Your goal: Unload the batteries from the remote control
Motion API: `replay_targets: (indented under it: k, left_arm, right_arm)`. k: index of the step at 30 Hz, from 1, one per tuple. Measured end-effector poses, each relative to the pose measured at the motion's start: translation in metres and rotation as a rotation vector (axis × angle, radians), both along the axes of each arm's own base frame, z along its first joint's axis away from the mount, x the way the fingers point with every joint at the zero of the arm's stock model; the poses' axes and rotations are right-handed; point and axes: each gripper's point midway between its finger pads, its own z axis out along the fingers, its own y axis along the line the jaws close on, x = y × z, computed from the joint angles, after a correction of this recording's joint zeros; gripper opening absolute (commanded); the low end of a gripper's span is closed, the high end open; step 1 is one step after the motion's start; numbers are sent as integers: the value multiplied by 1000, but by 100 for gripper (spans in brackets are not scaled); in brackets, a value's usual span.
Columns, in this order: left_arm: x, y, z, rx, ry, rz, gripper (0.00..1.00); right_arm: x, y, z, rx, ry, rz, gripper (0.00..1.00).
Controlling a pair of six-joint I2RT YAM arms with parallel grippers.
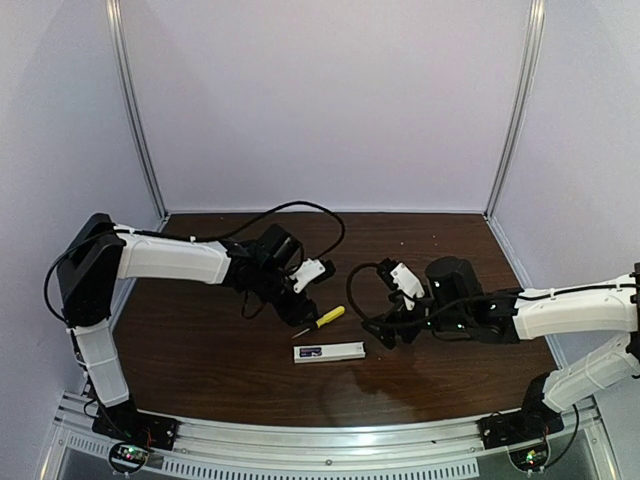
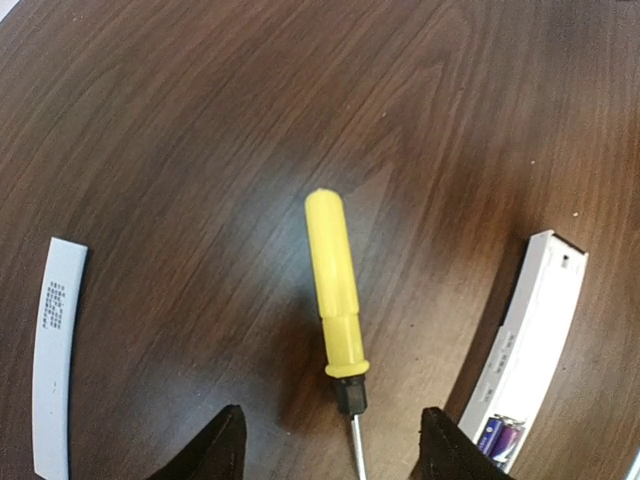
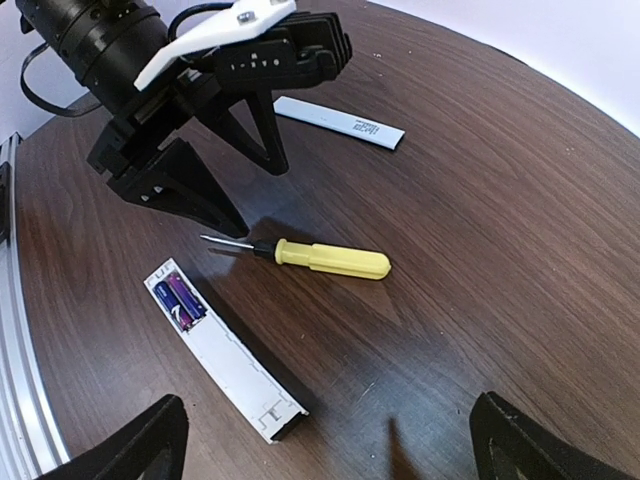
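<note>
Nearest up, the remote control [image 1: 329, 352] lies flat on the counter [image 1: 200, 340] at lower middle of the top view, back open, both batteries [image 3: 178, 298] sitting in its left end. Just past it is the yellow screwdriver [image 1: 322, 320], with the left end effector [image 2: 333, 445] hanging over its shaft, fingers spread either side and not touching; the right end effector [image 3: 330, 445] is wide open, right of the remote. Farthest back lies the white cover strip [image 3: 340, 122].
</note>
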Motion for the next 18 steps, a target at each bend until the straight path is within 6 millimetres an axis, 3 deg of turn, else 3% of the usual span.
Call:
replay_targets:
  k: [18]
  left_arm:
    - [-5,3,-48,69,59,-2,44]
  right_arm:
    - [20,-1,24,30,-43,-97,100]
